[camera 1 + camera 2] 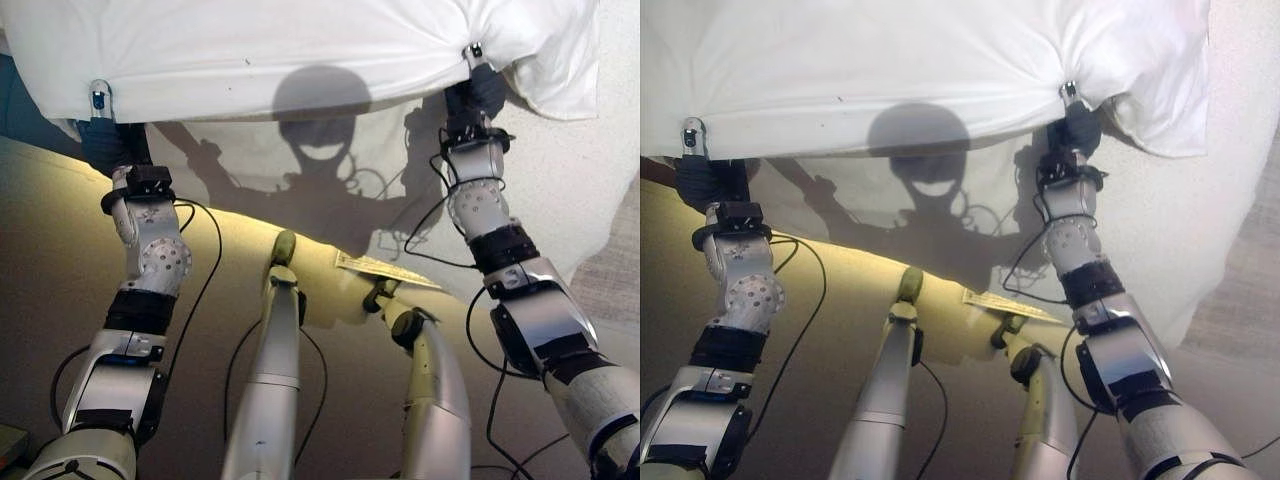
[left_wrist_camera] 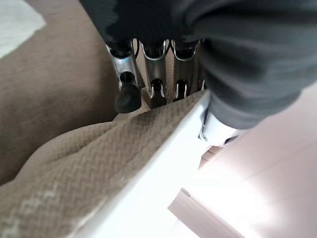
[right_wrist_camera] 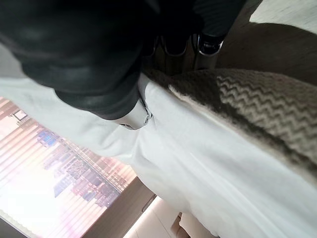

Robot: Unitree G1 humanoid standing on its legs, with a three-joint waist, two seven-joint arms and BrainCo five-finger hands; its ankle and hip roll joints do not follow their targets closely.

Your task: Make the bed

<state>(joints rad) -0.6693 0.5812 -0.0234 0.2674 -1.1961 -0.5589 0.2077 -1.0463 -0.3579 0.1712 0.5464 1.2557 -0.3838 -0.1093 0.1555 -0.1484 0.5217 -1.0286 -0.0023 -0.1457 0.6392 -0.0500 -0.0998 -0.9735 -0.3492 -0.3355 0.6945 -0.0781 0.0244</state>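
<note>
Your left robot hand (image 1: pixel 100 100) and right robot hand (image 1: pixel 472 58) each pinch the white blanket (image 1: pixel 300 50) edge (brown woven reverse (image 2: pixel 74 178)); its label (image 1: pixel 385 268) is unreadable.

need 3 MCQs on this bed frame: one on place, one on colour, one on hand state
1. Where is the right hand on the duvet?
A. at its lower edge, by the bunched corner
B. flat on the middle
C. off it

2. What colour is the duvet's underside, as the wrist views show it?
A. blue
B. brown, zigzag weave
C. black

3. What is the left hand doing?
A. hanging open
B. curled, empty
C. pinching the duvet's edge

Answers:
1 A: cloth gathers into folds at that hand.
2 B: brown knit lies beside the white face.
3 C: fingers on the brown side, thumb on the white.
</note>
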